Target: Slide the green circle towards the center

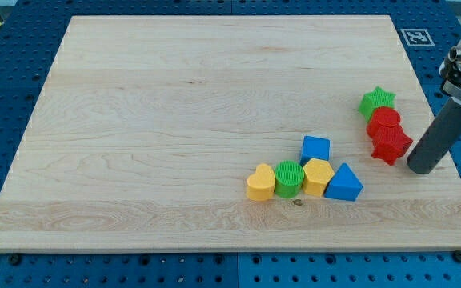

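Pale wood board (174, 120) fills most of your view, lying on a blue perforated surface (6, 272); a small black-and-white marker tag (415, 37) sits off the board's upper right corner. Next in size, your arm: a dark rod (442, 132) slanting down from the view's right edge, my tip (422, 170) resting on the board near its right side. You have no jaws here to read as open or closed, only the bare rod, and it grips nothing. Just to the view's left of my tip, slightly apart from it, stands a column of three blocks touching one another: a red star-like block (390, 145) nearest the tip, a red round block (384, 121) above it, and a green star (378, 101) at the top. Well to the view's left of my tip and a little lower lies a second cluster. Nearest the tip there is a blue triangle (343, 183), then a yellow hexagon-like block (318, 176) with a blue square-ish block (315, 149) just above it, then the green circle (290, 178), your task piece, wedged between the hexagon and a yellow heart (260, 182) at the far end. The circle touches both yellow neighbours and sits below and right of the board's middle, well apart from my tip.
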Controlling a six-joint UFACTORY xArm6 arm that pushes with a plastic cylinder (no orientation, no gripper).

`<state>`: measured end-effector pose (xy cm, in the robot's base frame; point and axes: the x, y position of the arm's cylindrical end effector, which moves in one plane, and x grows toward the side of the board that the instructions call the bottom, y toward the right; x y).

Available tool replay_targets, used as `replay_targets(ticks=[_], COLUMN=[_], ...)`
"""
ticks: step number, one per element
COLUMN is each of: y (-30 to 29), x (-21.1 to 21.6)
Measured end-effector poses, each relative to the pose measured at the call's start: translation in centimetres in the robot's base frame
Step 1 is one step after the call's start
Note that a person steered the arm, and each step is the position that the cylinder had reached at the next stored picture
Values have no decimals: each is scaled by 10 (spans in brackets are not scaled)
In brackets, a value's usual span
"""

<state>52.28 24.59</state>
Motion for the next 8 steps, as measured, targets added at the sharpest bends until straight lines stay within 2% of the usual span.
replay_targets(ticks=[3, 5, 7, 8], y=[10, -18, -63, -123], x=[36, 36, 70, 71])
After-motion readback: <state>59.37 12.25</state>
